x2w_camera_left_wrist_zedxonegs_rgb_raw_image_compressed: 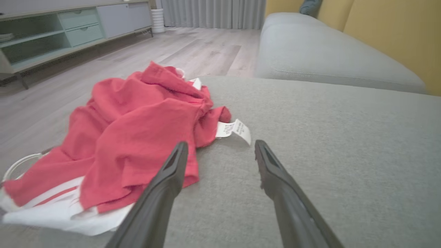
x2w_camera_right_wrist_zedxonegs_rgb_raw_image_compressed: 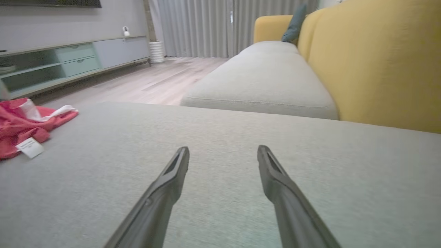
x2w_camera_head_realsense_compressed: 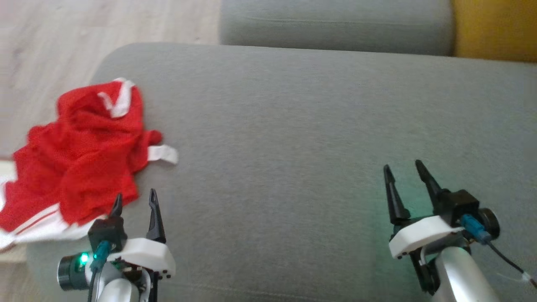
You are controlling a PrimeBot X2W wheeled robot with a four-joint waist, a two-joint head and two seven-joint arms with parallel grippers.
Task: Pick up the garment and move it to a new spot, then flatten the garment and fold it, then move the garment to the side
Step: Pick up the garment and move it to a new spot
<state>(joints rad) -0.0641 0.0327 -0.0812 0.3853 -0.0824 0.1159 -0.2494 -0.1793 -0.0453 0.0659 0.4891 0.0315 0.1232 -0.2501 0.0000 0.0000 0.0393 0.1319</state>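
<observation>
The garment [x2w_camera_head_realsense_compressed: 84,159] is red mesh cloth with white trim, crumpled in a heap at the left edge of the grey cushion [x2w_camera_head_realsense_compressed: 293,147], partly hanging over that edge. A white care label [x2w_camera_left_wrist_zedxonegs_rgb_raw_image_compressed: 234,130] sticks out on its right side. My left gripper [x2w_camera_head_realsense_compressed: 135,200] is open just below the heap's near edge, its left finger at the cloth's hem, nothing between the fingers. In the left wrist view the garment [x2w_camera_left_wrist_zedxonegs_rgb_raw_image_compressed: 131,137] lies ahead and left of the left gripper [x2w_camera_left_wrist_zedxonegs_rgb_raw_image_compressed: 220,148]. My right gripper [x2w_camera_head_realsense_compressed: 402,167] is open over bare cushion at the right, far from the garment [x2w_camera_right_wrist_zedxonegs_rgb_raw_image_compressed: 20,120].
A second grey seat cushion [x2w_camera_head_realsense_compressed: 335,25] lies beyond the near one, with a yellow backrest [x2w_camera_right_wrist_zedxonegs_rgb_raw_image_compressed: 372,65] along the right. Wooden floor [x2w_camera_left_wrist_zedxonegs_rgb_raw_image_compressed: 193,51] lies to the left, with a low cabinet [x2w_camera_left_wrist_zedxonegs_rgb_raw_image_compressed: 51,31] and curtains [x2w_camera_right_wrist_zedxonegs_rgb_raw_image_compressed: 206,27] farther off.
</observation>
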